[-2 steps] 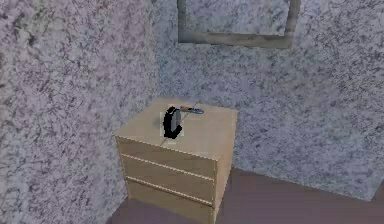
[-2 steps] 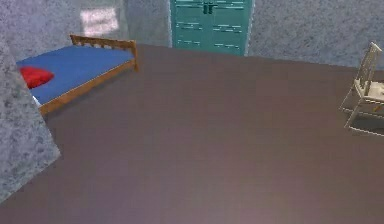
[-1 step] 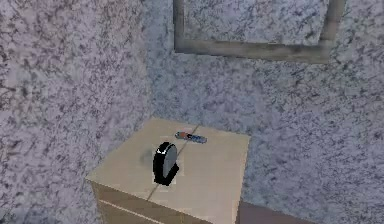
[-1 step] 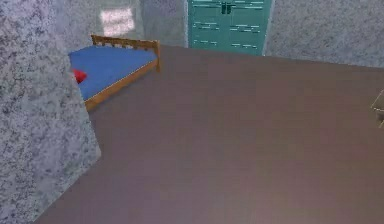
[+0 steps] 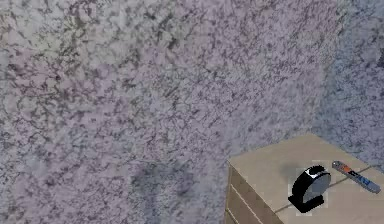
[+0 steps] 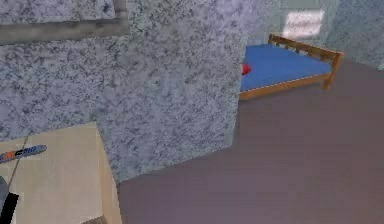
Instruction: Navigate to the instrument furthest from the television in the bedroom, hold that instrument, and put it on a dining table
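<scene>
A light wooden cabinet [image 5: 262, 175] stands at the forward view's lower right, against a mottled grey wall [image 5: 150, 90]. On its top sit a black ring-shaped object with a white face [image 5: 311, 188] and a slim remote-like bar with red and blue marks [image 5: 356, 176]. The same cabinet top [image 6: 60, 175] lies at the arm side view's lower left, with the slim bar [image 6: 22, 153] near its left edge.
A bed with a blue cover [image 6: 285, 62] and wooden frame [image 6: 300, 85] stands far off at the arm side view's upper right, a red thing [image 6: 245, 69] on it. Brown floor [image 6: 260, 160] stretches between. The grey wall's corner [image 6: 235, 90] juts out mid-picture.
</scene>
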Controlling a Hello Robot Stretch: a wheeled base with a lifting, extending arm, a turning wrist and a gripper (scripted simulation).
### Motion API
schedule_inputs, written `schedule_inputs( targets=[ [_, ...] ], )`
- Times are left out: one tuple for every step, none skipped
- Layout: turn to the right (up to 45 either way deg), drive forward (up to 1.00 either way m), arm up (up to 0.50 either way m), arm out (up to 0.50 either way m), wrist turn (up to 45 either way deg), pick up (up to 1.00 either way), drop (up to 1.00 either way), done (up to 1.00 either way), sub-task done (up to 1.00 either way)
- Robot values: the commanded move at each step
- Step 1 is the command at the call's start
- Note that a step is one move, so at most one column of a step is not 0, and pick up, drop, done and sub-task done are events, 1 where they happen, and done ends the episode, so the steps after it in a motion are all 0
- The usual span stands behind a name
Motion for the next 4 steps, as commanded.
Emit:
schedule_inputs(
  targets=[
    [-45.0,0.0,0.0,0.0,0.0,0.0,0.0,0.0,0.0],
    [0.0,0.0,0.5,0.0,0.0,0.0,0.0,0.0,0.0],
    [0.0,0.0,0.32,0.0,0.0,0.0,0.0,0.0,0.0],
    [0.0,0.0,0.0,0.5,0.0,0.0,0.0,0.0,0.0]
  ],
)
